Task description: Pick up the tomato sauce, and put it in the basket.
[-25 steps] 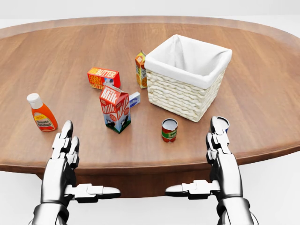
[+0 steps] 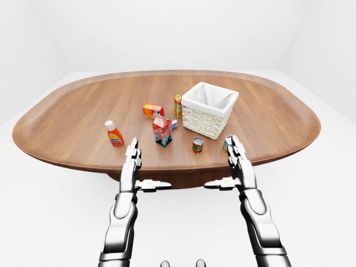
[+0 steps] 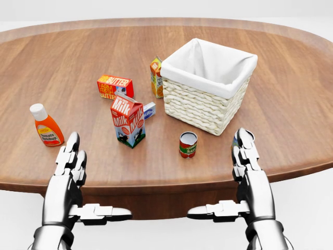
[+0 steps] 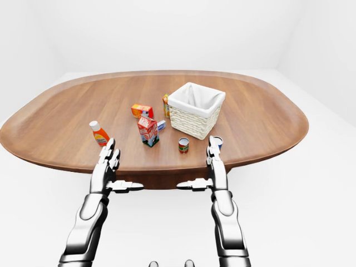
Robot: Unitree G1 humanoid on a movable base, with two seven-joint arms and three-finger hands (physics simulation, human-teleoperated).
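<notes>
A second can (image 3: 246, 136) hides behind the right hand (image 3: 248, 172), both hands spread wide and empty, left hand (image 3: 70, 174) low over the oval wooden table (image 3: 291, 104) in a white room.

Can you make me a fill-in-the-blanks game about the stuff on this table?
1. The basket is lined with ____ cloth.
2. The carton standing left of the small can in the head view has the word ____ printed on it.
3. The orange sauce bottle has a ____ cap.
4. Both robot hands, left hand and right hand, are holding ____.

Missing words: white; Milk; white; nothing
</notes>
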